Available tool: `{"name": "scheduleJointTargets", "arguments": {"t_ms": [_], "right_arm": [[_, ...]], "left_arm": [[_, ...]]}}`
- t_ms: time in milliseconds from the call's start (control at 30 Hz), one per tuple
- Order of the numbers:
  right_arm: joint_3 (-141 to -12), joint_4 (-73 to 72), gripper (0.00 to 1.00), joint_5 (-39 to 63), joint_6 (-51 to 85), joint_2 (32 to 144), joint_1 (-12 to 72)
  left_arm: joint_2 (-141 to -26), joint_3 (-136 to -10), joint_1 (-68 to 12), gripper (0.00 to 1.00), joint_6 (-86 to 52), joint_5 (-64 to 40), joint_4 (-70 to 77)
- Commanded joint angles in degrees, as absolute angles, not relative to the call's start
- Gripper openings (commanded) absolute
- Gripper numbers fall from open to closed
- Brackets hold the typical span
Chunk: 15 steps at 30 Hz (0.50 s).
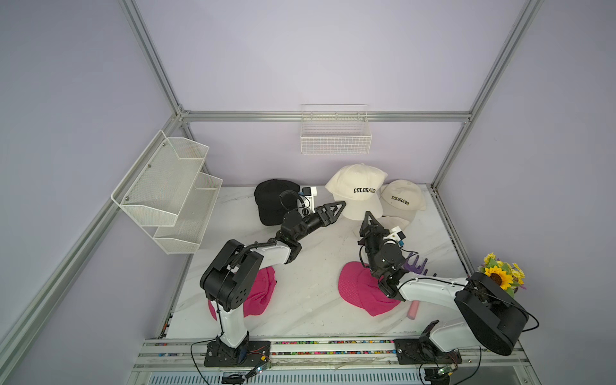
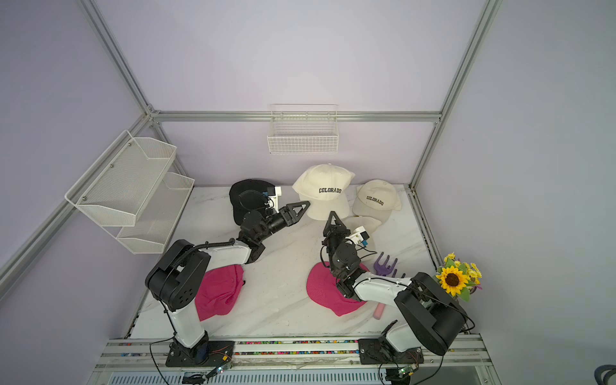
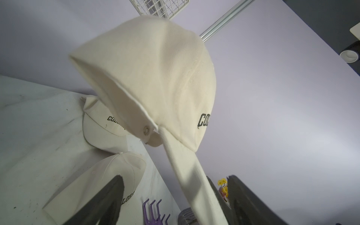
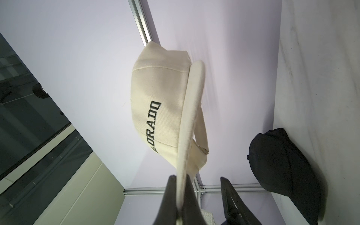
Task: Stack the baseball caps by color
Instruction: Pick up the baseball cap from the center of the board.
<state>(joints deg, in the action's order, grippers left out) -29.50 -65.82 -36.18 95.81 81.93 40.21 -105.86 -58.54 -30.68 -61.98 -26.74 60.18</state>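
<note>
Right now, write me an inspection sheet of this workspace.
Surface: white marbled tabletop, faintly scuffed.
Job's things: cream "COLORADO" fabric cap lifted; second cream cap and third cream cap lying on the table; black fabric cap; front-left hot pink cap and front-right hot pink cap, unstacked.
Clutter: purple plastic rake, pink tube, sunflower bouquet.
Pincers: right pincer shut on the lifted cap's brim; left pincer open, brim between its jaws.
Cables: black corrugated cable along the left arm.
Surroundings: white mesh shelf, white wire basket, lilac walls.
</note>
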Motion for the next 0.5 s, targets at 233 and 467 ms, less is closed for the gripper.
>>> {"name": "scheduleJointTargets", "arguments": {"t_ms": [233,467], "right_arm": [[-26.22,-68.33,0.0,-32.44,89.69,77.35,40.87],[-25.58,-66.47,0.17,-31.29,78.32,76.75,40.65]], "left_arm": [[-107.9,-65.47,-30.69,0.32,-60.75,-33.52,54.3],[-102.84,-61.88,-30.6,0.0,-54.33,-29.66,46.7]]}}
